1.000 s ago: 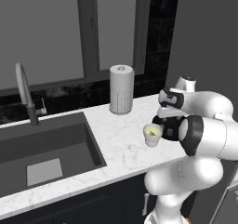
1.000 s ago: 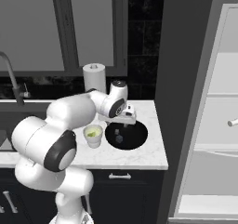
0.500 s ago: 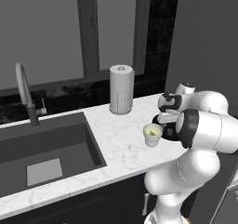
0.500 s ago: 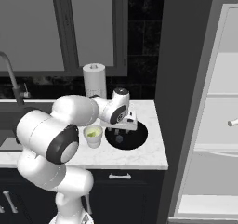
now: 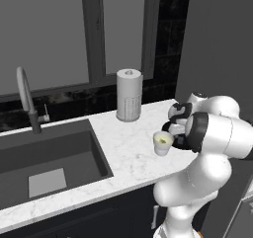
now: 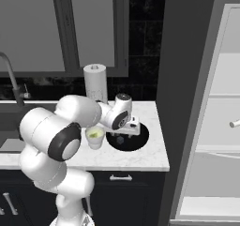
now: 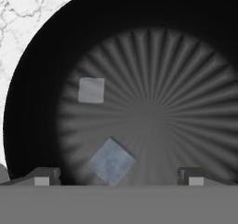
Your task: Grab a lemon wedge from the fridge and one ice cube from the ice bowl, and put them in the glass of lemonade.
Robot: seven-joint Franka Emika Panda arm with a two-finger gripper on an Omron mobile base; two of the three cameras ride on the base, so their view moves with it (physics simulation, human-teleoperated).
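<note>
No writing can be read anywhere. The gripper (image 7: pixel 116 176) is held wide apart, empty, above two ice cubes (image 7: pixel 111 161) in the ice bowl (image 7: pixel 37 56).

My arm (image 6: pixel 70 122) folded forward, wrist bent down. My pincer (image 7: pixel 118 175) pointed straight down with its jaws spread wide, holding nothing.

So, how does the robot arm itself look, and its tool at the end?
The arm is made of glossy white, rounded segments, with dark grey to black rings and caps at the joints. No cables can be seen on it. The tool ends in two small dark fingers with lighter grey pads.
</note>
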